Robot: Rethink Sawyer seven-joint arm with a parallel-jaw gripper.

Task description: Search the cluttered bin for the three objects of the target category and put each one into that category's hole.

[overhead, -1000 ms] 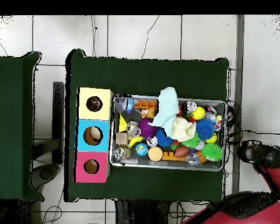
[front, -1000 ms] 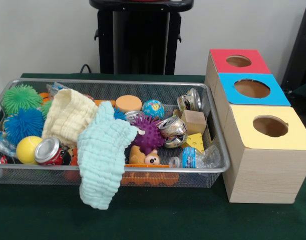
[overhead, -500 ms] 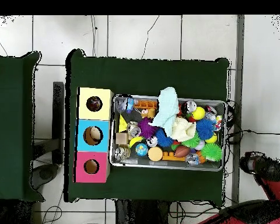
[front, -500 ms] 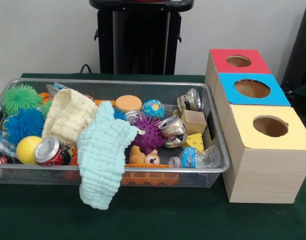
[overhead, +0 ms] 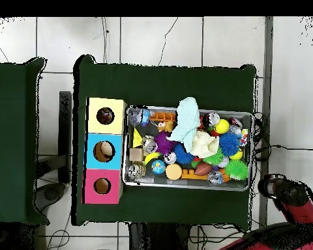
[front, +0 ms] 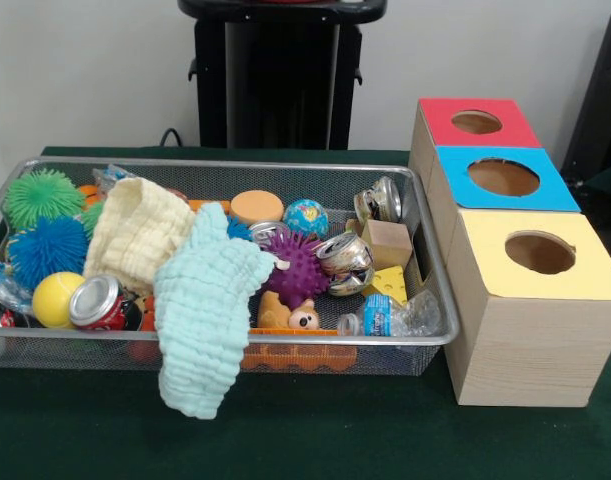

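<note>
The bin (front: 285,343) is a silver wire-mesh basket full of toys, cans and cloths; it also shows in the overhead view (overhead: 185,185). The hole (front: 540,252) is the round cut-out in the yellow-topped wooden box, nearest the camera in the front view; it also shows in the overhead view (overhead: 105,116). A mint cloth (front: 205,310) hangs over the bin's front rim. The red arm's dark end (overhead: 276,189) shows only in the overhead view, off the table past the bin's right end. The front view shows no arm.
A blue-topped box (front: 505,178) and a red-topped box (front: 477,122) stand behind the yellow one. In the bin lie a pale yellow cloth (front: 135,232), crushed cans (front: 345,262), a purple spiky ball (front: 297,268), a plastic bottle (front: 390,316) and a wooden block (front: 388,243).
In the overhead view the arm's dark end has moved down and a little left, beside the table's right edge. Nothing in the bin or boxes has moved.
</note>
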